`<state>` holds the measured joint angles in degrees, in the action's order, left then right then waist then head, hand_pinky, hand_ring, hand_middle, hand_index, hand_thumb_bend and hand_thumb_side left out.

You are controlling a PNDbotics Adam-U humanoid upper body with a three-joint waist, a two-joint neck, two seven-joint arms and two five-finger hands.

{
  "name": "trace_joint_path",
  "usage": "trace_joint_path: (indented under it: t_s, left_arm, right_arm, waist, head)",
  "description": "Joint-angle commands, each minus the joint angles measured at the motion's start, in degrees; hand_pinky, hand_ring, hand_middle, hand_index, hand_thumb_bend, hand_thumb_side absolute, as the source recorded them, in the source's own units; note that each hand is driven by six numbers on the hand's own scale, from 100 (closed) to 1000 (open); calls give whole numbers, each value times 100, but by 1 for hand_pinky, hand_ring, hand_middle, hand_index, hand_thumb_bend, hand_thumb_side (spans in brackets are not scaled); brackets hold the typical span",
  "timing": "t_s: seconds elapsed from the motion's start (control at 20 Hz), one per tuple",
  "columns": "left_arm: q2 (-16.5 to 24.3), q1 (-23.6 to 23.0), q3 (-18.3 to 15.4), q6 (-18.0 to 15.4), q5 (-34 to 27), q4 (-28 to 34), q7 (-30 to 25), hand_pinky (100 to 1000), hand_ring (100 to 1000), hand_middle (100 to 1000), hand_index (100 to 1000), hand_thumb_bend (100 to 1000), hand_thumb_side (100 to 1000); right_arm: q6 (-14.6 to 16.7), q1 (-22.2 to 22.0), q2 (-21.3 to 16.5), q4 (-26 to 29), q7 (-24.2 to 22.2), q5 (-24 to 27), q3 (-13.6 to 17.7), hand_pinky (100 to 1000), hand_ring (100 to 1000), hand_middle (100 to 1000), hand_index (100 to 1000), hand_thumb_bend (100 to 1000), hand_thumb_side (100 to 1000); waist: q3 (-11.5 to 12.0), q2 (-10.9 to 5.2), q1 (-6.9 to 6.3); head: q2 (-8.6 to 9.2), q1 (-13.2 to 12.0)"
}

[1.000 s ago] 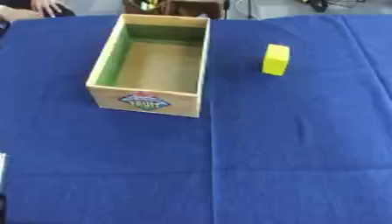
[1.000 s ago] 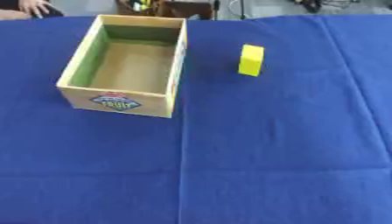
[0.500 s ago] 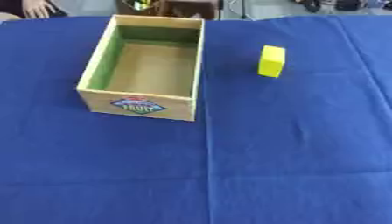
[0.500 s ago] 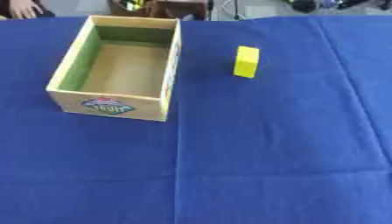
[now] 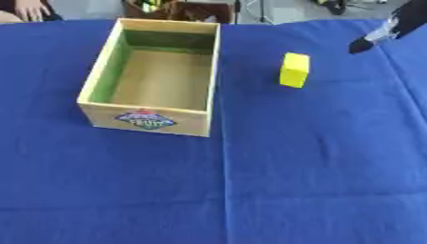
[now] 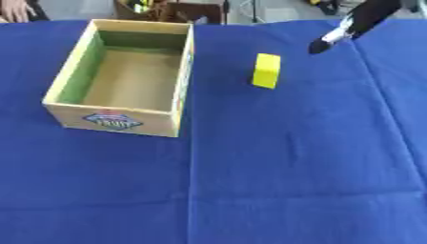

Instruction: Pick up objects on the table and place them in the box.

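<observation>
Yellow and resting flat on one face, the block (image 5: 294, 69) sits alone on the blue cloth (image 5: 317, 162), a short way to the right of the box (image 5: 147, 121) and level with its far half. Nothing touches it. The box is open-topped and shows nothing inside, its labelled front wall facing you.

Your right hand (image 6: 349, 27) comes in from the upper right corner, apart from the block and beyond it. Only a dark, tapering part with a pale patch shows, so you cannot tell from either view whether its fingers are spread or curled; it does not appear to hold anything. Your left hand is out of sight.

The main risk, as I judge it, is a knock to the block. It is about as wide as it is tall, but a fingertip that arrives low or from the side would likely skid it along the cloth, possibly away from the box. Open the hand before you close in, and bring it down over the top rather than sweeping across. The cloth has creases near the block, which may let it rock when touched. On the carry, the box's near right wall is the thing to clear; a low pass could clip the rim.
</observation>
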<state>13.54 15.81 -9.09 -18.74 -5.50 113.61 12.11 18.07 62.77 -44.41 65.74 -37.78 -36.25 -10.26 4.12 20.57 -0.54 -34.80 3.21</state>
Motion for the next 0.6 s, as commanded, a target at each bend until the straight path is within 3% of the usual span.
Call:
trace_joint_path:
  t_s: [0.05,0.6]
  left_arm:
    - [52,75,-14,11,30,99,-3,485,593,647,812,159,1000]
    - [9,100,1,14,29,99,-18,485,592,646,812,153,1000]
  right_arm:
    - [-51,176,-43,-14,-108,-99,89,836,871,807,977,851,598]
    - [-638,256,305,-188,139,-568,111,835,863,773,953,852,595]
  waist:
    - [7,-87,8]
    - [45,-4,-23]
  head:
    - [177,32]
    - [428,118]
